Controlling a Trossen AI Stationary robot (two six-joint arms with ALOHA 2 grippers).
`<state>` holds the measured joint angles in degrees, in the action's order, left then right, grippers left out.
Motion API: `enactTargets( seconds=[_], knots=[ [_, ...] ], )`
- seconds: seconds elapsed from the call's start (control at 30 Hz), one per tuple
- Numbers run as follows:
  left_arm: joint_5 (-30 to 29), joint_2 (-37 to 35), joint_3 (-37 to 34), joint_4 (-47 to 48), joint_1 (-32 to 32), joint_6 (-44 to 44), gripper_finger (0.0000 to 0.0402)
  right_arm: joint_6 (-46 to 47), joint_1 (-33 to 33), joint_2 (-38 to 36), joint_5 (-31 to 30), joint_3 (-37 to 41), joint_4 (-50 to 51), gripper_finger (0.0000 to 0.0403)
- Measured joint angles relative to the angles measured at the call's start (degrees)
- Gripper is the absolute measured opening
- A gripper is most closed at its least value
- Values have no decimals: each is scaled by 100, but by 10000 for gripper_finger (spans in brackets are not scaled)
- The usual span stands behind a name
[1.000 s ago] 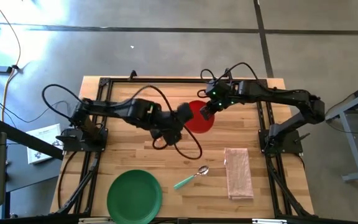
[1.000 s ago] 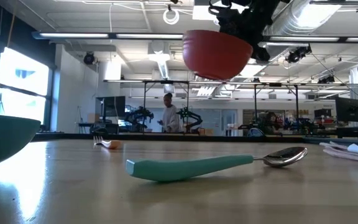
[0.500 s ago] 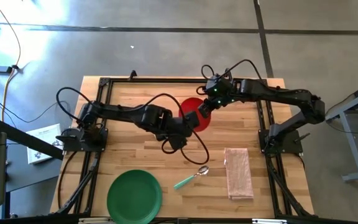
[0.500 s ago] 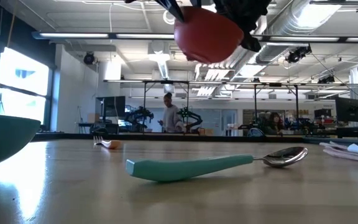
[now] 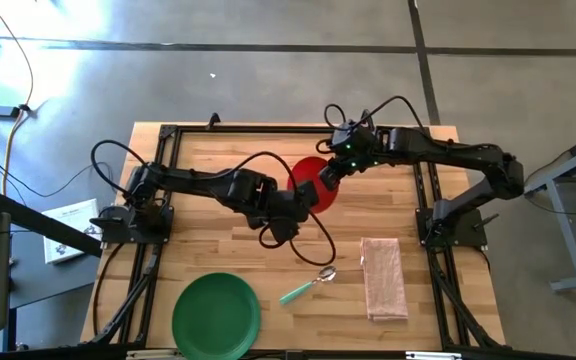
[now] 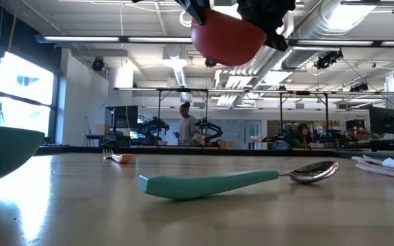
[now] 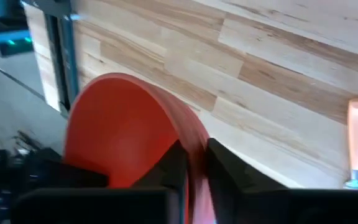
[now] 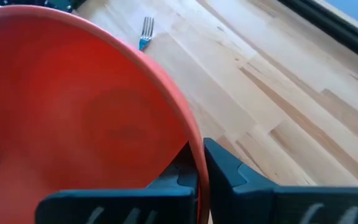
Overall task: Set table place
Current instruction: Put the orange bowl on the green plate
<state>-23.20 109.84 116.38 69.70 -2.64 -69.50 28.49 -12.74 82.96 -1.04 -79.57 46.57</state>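
Hanging well above the light wood plank tabletop [image 5: 218,250], a small round red bowl [image 5: 314,183] is held between both arms near the tabletop's far middle. Its rim is clamped by the left pincer [image 7: 194,163] on one side and by the right pincer [image 8: 197,165] on the other, each with one finger inside and one outside the wall. In the low view the bowl [image 6: 228,37] is seen with its rounded underside turned downward and slightly tilted. Nothing is seen inside it.

A teal-handled spoon with a metal bowl [image 5: 308,284] lies on the tabletop toward the near side; its long axis runs diagonally, handle toward the near left, metal end toward the far right. Just beside its metal end, a folded pinkish-beige cloth napkin [image 5: 383,278] lies with its long axis running near to far. A round green plate [image 5: 216,315] rests at the near left edge, empty. An orange-handled fork [image 7: 357,141] lies on the planks away from the bowl; its blue neck and metal tines [image 8: 146,33] are seen in the right wrist view.

No readable writing is seen on these things.
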Motion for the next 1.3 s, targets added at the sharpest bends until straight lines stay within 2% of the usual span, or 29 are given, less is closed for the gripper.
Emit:
enactTargets(
  seconds=[0.17, 0.27, 0.4, 0.5, 0.73, 0.83, 0.93, 1.3],
  knots=[
    [-109, 0, 0, 51, 0, 321, 27, -10, -2, 9, -66, 0, 0, 0],
    [-145, 0, 0, 133, -2, 439, 10, -54, 3, 9, -32, -2, -12, 0],
    [-149, 0, 0, 151, 6, 611, 8, -214, -4, 9, 1, -2, -54, 5],
    [-142, 2, 0, 220, 0, 677, 4, -296, 1, 9, 177, -2, -58, 25],
    [-229, 2, 20, 154, 4, 655, 1, -336, 7, 15, 571, -78, -21, 100],
    [-286, 0, 22, 149, 3, 659, 1, -381, 12, 16, 558, -334, 152, 125],
    [-322, -4, 31, 98, 8, 672, 2, -525, 14, 22, 222, -822, 559, 138],
    [-171, -16, 27, 251, 1, 865, 1, -776, 3, 12, -690, -2569, 2155, 142]
  ],
)
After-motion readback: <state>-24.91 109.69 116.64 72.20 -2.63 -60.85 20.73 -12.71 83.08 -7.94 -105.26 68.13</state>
